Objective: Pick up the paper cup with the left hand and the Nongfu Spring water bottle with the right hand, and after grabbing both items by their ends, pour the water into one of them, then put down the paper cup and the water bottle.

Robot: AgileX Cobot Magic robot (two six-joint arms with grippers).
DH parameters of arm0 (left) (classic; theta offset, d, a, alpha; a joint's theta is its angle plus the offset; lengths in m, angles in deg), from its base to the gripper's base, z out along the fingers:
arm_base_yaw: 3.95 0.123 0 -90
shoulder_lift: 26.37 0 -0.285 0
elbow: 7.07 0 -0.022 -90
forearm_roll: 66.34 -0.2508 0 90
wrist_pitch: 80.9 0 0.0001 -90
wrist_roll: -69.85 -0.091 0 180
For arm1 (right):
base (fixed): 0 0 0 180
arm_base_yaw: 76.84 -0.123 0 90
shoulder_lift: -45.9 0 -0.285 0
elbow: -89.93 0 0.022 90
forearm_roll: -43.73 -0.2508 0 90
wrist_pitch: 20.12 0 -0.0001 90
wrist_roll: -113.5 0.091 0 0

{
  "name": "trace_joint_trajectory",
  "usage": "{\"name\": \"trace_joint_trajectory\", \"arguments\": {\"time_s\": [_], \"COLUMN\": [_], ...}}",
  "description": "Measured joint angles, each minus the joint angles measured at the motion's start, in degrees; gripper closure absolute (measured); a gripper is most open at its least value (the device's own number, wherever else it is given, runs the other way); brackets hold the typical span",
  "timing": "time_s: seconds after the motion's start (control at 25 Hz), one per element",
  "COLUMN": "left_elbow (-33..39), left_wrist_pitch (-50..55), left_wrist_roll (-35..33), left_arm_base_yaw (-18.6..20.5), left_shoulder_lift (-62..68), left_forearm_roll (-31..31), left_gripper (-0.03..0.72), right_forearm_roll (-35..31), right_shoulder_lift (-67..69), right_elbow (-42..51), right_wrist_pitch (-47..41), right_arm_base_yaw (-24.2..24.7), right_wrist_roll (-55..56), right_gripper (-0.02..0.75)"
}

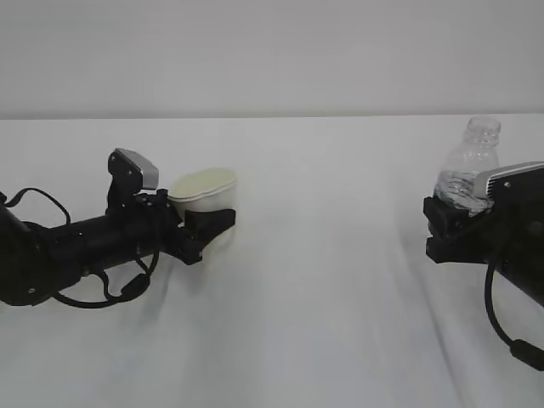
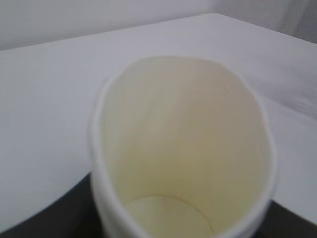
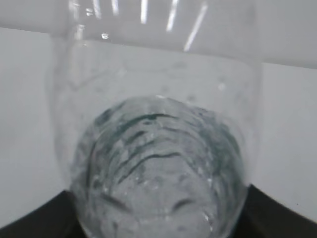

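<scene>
Two claws, we see, each clamp one item: the left claw (image 1: 208,228) holds the paper cup (image 1: 204,191) at nine o'clock on the white surface (image 1: 323,306); the right claw (image 1: 442,225) grips the Nongfu Spring water bottle (image 1: 469,170) upright at three o'clock.

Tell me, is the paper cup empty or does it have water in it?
Empty. The left wrist view looks straight into the paper cup: its cream walls and round bottom show bare, with no liquid inside.

Soft, even light washes the white table (image 1: 323,323) pale; shadows are faint. Both wrist views are blurred up close, with bright streaks glinting on the bottle (image 3: 163,148).
</scene>
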Motion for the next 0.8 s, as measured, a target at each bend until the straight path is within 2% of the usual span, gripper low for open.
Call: {"name": "trace_joint_trajectory", "arguments": {"time_s": [0.2,0.52,0.8], "left_elbow": [0.0,0.0,-1.9], "left_wrist_pitch": [0.0,0.0,0.0], "left_wrist_roll": [2.2,3.5,6.1], "left_arm_base_yaw": [-4.3,-11.3,-13.8], "left_shoulder_lift": [-0.1,-0.2,-0.2], "left_forearm_roll": [-4.2,-5.0,-5.1], "left_gripper": [0.289,0.291,0.291], "right_forearm_roll": [0.2,0.2,0.2], "right_shoulder_lift": [-0.4,-8.2,-12.8], "right_elbow": [2.0,5.5,5.7], "right_wrist_pitch": [0.0,-0.2,-3.5], "right_arm_base_yaw": [0.0,0.0,0.0], "right_wrist_roll": [0.7,0.8,0.9], "right_gripper": [0.325,0.325,0.325]}}
